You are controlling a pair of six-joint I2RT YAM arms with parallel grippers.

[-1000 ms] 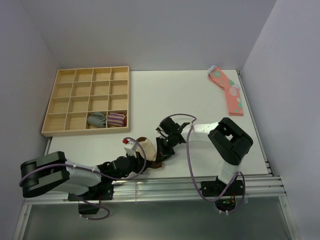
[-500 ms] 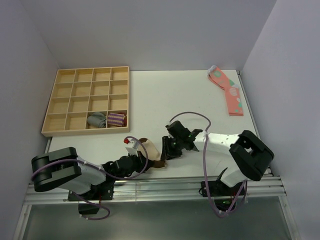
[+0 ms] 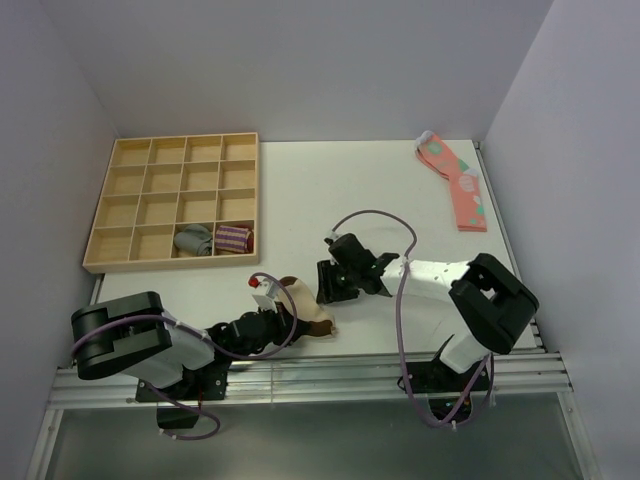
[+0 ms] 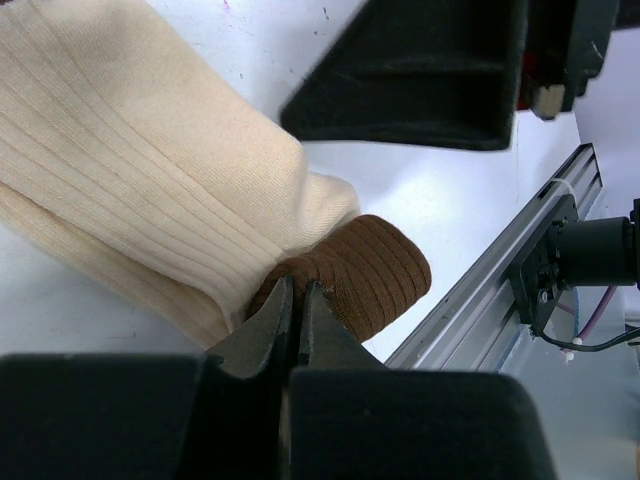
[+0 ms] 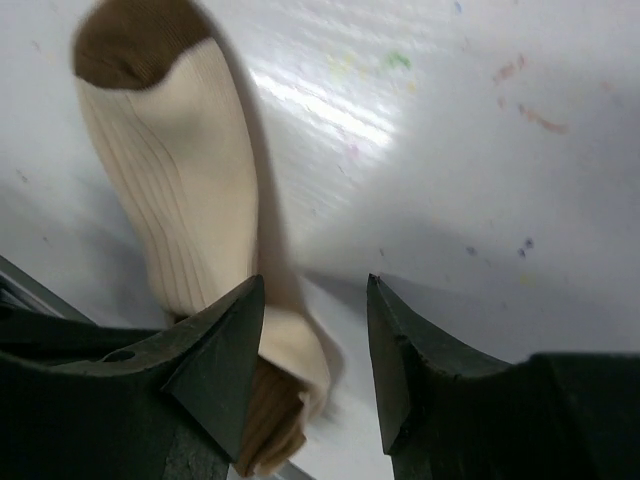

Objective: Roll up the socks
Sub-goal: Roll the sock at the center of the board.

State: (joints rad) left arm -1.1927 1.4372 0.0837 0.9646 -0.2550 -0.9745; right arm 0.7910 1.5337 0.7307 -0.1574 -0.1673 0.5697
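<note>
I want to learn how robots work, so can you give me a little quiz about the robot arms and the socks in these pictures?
1. True or false: the left gripper is shut on the brown cuff of the beige socks.
2. Pick one. The right gripper is: A open, B shut on nothing, C shut on the beige socks.
3. In the wooden tray, what lies in the compartment next to the grey rolled sock?

Key: 1 true. 2 A. 3 the purple-striped rolled sock.

socks [image 3: 305, 302] on the table [image 3: 320, 190], at its near edge; tray [image 3: 135, 210] behind, leftward.
</note>
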